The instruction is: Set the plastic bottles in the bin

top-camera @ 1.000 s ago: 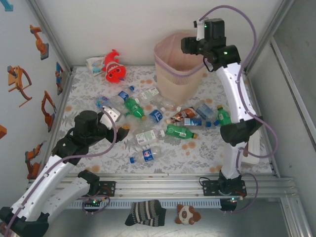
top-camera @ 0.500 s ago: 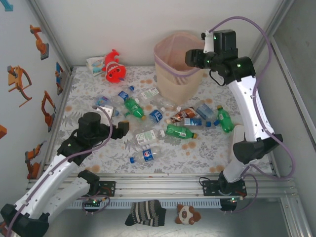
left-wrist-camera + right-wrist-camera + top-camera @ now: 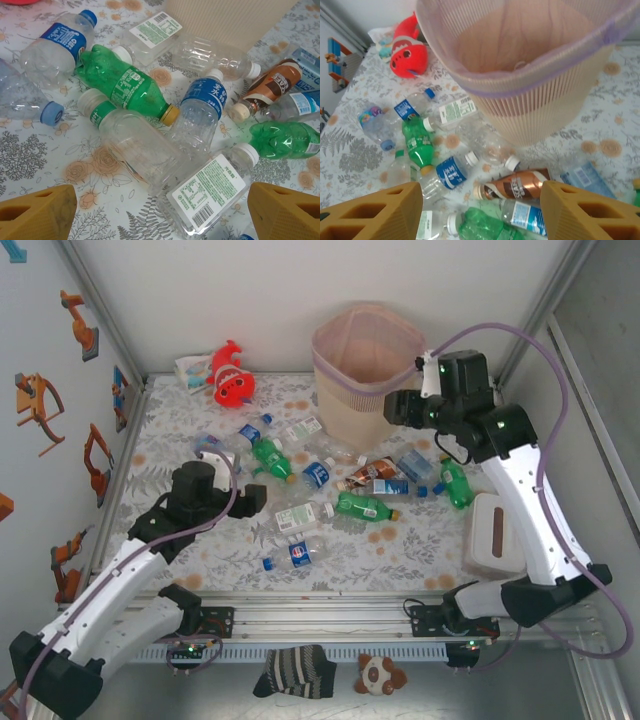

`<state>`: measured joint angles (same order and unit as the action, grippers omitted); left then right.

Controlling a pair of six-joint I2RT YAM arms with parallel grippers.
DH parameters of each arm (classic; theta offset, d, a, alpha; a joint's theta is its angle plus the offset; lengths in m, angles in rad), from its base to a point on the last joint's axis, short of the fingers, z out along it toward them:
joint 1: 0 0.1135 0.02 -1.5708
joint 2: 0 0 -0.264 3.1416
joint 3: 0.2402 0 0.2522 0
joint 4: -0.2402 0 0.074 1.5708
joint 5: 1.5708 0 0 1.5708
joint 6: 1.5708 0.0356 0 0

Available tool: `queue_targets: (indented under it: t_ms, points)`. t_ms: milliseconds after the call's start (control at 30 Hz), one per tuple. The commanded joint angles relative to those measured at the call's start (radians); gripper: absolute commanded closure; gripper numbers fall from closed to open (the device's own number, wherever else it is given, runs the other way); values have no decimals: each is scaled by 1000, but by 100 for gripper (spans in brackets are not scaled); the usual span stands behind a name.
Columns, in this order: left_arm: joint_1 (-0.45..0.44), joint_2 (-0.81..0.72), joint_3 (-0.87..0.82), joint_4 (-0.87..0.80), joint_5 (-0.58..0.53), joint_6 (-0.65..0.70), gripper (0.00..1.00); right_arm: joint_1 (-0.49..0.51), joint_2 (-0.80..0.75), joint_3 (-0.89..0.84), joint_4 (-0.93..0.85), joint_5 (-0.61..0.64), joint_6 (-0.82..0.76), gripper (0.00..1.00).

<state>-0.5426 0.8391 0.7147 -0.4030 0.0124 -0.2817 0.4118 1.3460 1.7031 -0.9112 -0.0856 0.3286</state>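
Note:
Several plastic bottles [image 3: 330, 490] lie scattered on the flowered table in front of the bin [image 3: 345, 400], a tall beige basket with a purple-edged liner. My left gripper [image 3: 252, 498] hangs open just left of the pile. In its wrist view the left gripper [image 3: 160, 215] straddles a clear bottle with a white-and-green label [image 3: 210, 192] without touching it; a green bottle [image 3: 125, 82] and a blue-labelled one [image 3: 202, 107] lie beyond. My right gripper [image 3: 397, 408] is open and empty beside the bin's right front. The right gripper [image 3: 482, 212] looks down on a brown bottle [image 3: 517, 184] and the bin rim [image 3: 485, 92].
A red fish plush [image 3: 230, 375] lies at the back left beside a small packet [image 3: 190, 368]. A white box [image 3: 492, 533] rests near the right edge. Metal frame rails [image 3: 380, 605] border the table. Bare tabletop shows at the front left [image 3: 200, 550].
My right arm has drawn back from over the bin to its right front side. My left arm has reached further toward the bottle pile and its jaws have widened.

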Motion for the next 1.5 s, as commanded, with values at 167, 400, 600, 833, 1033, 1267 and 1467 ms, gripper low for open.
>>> queue_targets:
  t_ms: [167, 400, 600, 833, 1033, 1267, 1467]
  points:
    - [5, 76, 18, 9, 71, -51, 13, 44, -54, -140, -26, 39, 64, 40]
    - [5, 114, 38, -11, 76, -45, 14, 92, -71, -237, -55, 49, 100, 41]
    - [4, 123, 34, -5, 68, -36, 14, 108, -84, -310, -58, 38, 113, 42]
    - [5, 159, 44, -19, 63, -18, 15, 129, -72, -392, -39, -4, 119, 44]
    - [4, 182, 55, -34, 36, -11, 15, 152, -46, -464, -22, -39, 106, 45]
    - [-6, 247, 73, -48, 93, -39, 20, 187, -14, -536, 31, -66, 94, 46]
    - [-132, 259, 107, -102, 139, 33, 23, 208, 20, -579, 75, -81, 45, 46]
